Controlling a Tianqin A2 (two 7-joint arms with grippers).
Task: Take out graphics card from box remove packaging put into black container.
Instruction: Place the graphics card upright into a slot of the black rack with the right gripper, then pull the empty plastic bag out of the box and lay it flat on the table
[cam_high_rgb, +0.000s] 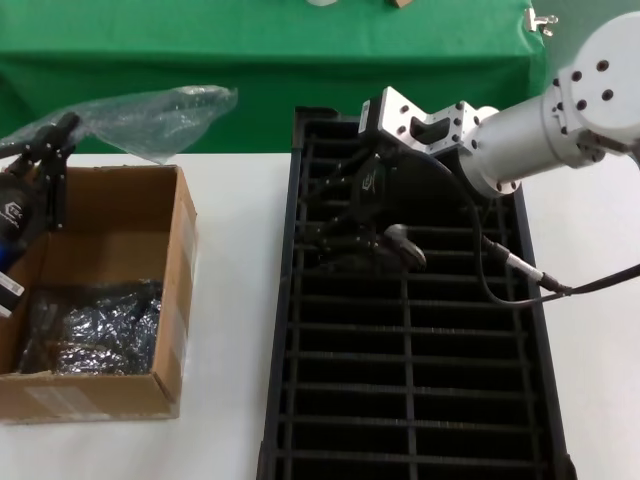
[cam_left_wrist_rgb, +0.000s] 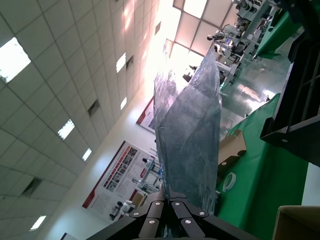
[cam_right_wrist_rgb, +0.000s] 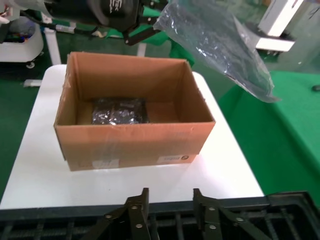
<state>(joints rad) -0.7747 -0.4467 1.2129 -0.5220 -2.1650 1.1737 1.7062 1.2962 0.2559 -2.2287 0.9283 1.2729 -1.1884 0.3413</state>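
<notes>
Your left gripper (cam_high_rgb: 40, 150) pinches the empty bag (cam_high_rgb: 150, 115) above the box (cam_high_rgb: 150, 390). The right gripper (cam_right_wrist_rgb: 170, 210), jaws parted, hovers over the tray (cam_high_rgb: 420, 400); the card is still tilted beneath it, not yet slotted.

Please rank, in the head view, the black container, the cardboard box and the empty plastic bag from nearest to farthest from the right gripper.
1. Black container: right gripper hangs directly over its slots.
2. Cardboard box: on the table, leftward.
3. Empty plastic bag: far left, held by the left gripper.
</notes>
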